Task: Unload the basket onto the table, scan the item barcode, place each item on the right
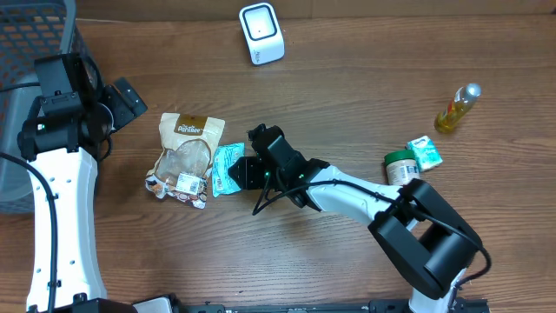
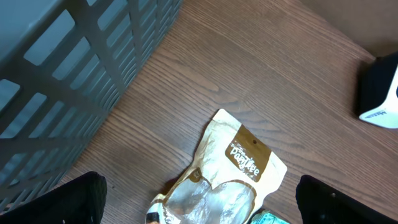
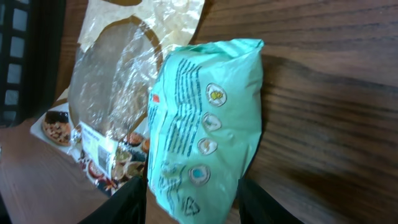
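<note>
The wooden desk (image 1: 347,96) was bordered on the left by a grey basket (image 1: 22,104). Near the basket, the left pincer (image 2: 199,208) was held above the desk with its fingers spread wide and nothing between them. A tan pouch (image 1: 185,148) was laid flat near the middle. The teal packet (image 1: 228,168), judged to be the item for scanning, was laid against the pouch's right edge. The right pincer (image 3: 193,202) was placed astride the packet's near end, one finger at each side, but whether the packet was pinched or only bracketed could not be told. A white scanner (image 1: 261,33) was stood at the far edge, well apart from the packet. A jar (image 1: 400,165), a carton (image 1: 426,153) and a bottle (image 1: 458,109) were grouped at the right. The grasping step was judged to be in hand, with no scan yet made. For the next move a firm grip would be needed. The packet would then have to be lifted, carried to the scanner and turned so that its barcode, not made out in any view, was faced toward the scanner.
</note>
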Controlling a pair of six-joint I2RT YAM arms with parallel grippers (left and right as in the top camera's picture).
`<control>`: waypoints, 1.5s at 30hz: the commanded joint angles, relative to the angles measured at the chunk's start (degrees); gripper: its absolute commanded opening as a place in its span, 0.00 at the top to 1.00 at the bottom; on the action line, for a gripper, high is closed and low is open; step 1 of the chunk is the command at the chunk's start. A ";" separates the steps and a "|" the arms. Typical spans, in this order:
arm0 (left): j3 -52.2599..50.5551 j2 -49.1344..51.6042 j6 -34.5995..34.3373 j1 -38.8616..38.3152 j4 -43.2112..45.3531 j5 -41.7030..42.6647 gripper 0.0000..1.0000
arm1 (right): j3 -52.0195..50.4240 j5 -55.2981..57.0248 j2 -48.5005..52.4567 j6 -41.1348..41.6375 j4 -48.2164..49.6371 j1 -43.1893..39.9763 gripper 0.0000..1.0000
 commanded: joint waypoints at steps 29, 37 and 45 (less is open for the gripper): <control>1.22 -0.31 0.87 -0.09 0.07 -0.92 0.00 | 0.22 -0.35 3.26 3.13 -1.20 0.52 0.96; 1.22 -0.31 0.87 -0.09 0.07 -0.92 0.00 | 0.24 -3.72 -3.45 2.71 -13.88 -6.71 0.96; 1.22 -0.31 0.87 -0.09 0.07 -0.92 0.00 | 0.74 -4.44 -7.08 -9.84 -23.67 -12.37 0.96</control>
